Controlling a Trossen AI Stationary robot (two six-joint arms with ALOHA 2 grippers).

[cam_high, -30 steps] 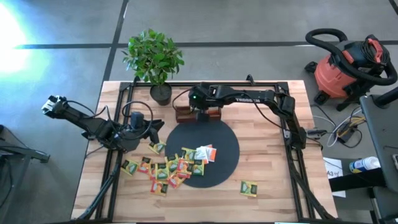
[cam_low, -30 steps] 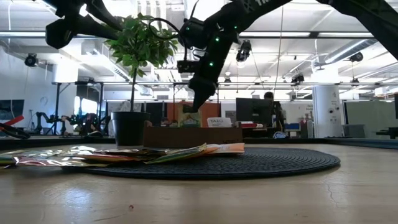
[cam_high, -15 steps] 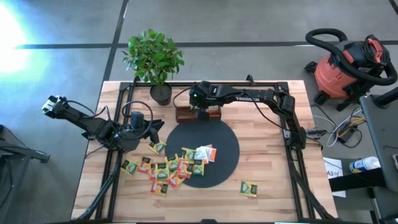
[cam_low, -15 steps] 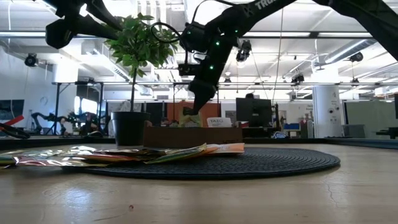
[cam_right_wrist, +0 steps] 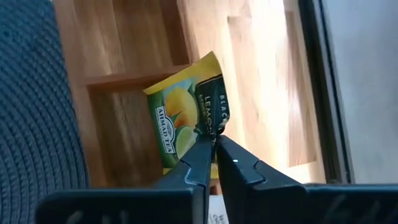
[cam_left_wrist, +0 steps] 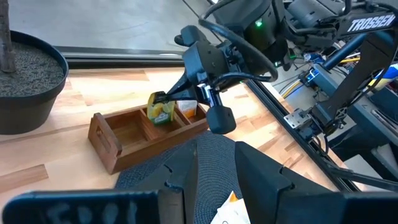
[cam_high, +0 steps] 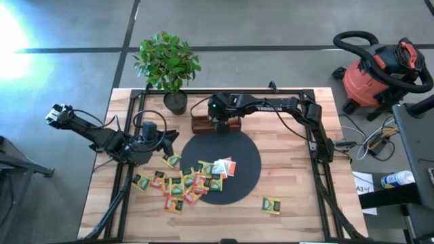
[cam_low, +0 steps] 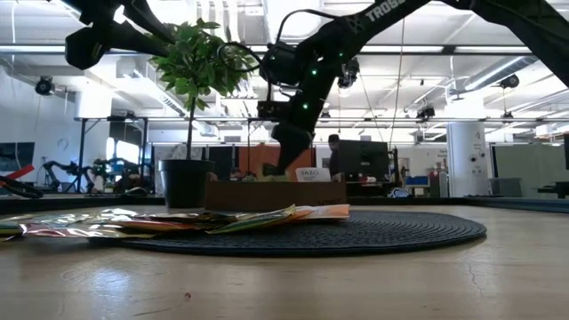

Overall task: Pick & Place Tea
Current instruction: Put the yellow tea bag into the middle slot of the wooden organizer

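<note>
Right wrist view gives me what I need: the right gripper (cam_right_wrist: 211, 144) is pinched nearly closed on the edge of a yellow tea sachet (cam_right_wrist: 183, 115), and the sachet hangs into a compartment of the wooden tray (cam_right_wrist: 134, 79), its long side running roughly along the tray's long walls. From the left wrist view, I see that same sachet (cam_left_wrist: 160, 107) in the tray's (cam_left_wrist: 118, 144) middle section, with another sachet just beside it in the next one. So the tea lies straight below the gripper tips, already inside the walls (as far as I can judge); release looks like the next move. My left gripper (cam_high: 154, 137) waits at the table's (cam_high: 298, 196) left side, part open and holding nothing, near the loose pile of sachets (cam_high: 184, 183) on the black mat (cam_high: 241, 169).
</note>
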